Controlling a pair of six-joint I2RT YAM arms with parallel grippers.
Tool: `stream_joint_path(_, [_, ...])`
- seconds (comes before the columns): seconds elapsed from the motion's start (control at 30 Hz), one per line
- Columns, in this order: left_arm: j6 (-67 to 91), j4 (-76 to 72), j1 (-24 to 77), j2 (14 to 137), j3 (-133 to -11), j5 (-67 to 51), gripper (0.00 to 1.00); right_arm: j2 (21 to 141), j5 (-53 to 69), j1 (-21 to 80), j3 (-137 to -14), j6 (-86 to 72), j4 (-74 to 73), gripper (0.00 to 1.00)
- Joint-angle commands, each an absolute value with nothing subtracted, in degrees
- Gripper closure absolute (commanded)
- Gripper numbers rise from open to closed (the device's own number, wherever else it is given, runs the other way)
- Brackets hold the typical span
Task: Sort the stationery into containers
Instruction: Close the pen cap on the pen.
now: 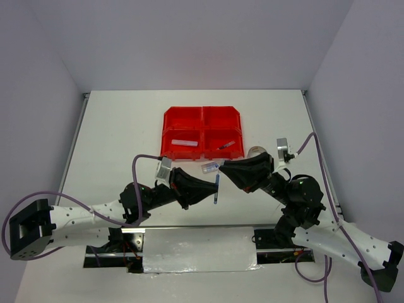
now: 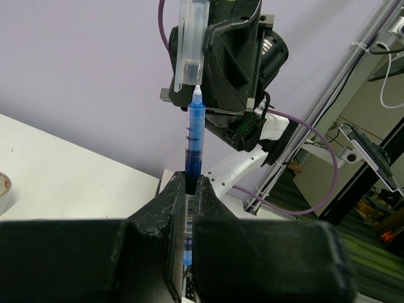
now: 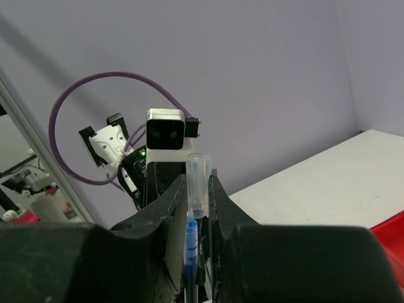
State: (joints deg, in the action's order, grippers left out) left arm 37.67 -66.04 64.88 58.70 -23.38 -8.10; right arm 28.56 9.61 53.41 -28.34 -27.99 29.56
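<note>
My left gripper (image 1: 213,189) is shut on a blue pen (image 1: 216,188) and holds it above the table; in the left wrist view the pen (image 2: 194,142) stands up out of the gripper (image 2: 189,189). My right gripper (image 1: 219,166) is shut on a clear pen cap (image 1: 210,168), seen in its wrist view (image 3: 197,180) between the fingers of the gripper (image 3: 197,189). The cap (image 2: 191,44) sits just off the pen's tip, with the pen (image 3: 190,243) in line with it. The red containers (image 1: 202,112) lie beyond both grippers.
A near bin holds a white item (image 1: 184,142); the other near bin holds a pen (image 1: 224,146). A tape roll (image 1: 255,151) lies behind my right gripper and also shows in the left wrist view (image 2: 3,189). A red bin edge (image 3: 388,237) shows at the right.
</note>
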Motion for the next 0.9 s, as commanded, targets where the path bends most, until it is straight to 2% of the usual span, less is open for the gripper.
stream_joint_path(0.0, [37.5,-71.3,64.4,59.8,-25.3,-9.8,1.0,28.1,9.0,54.1,-28.9,-27.0,31.5,0.88])
stream_joint_path(0.87, [36.7,-70.5,64.1,57.7,-24.2,-9.8,1.0,29.4,10.1,54.2,-29.9,-26.0,30.2,0.88])
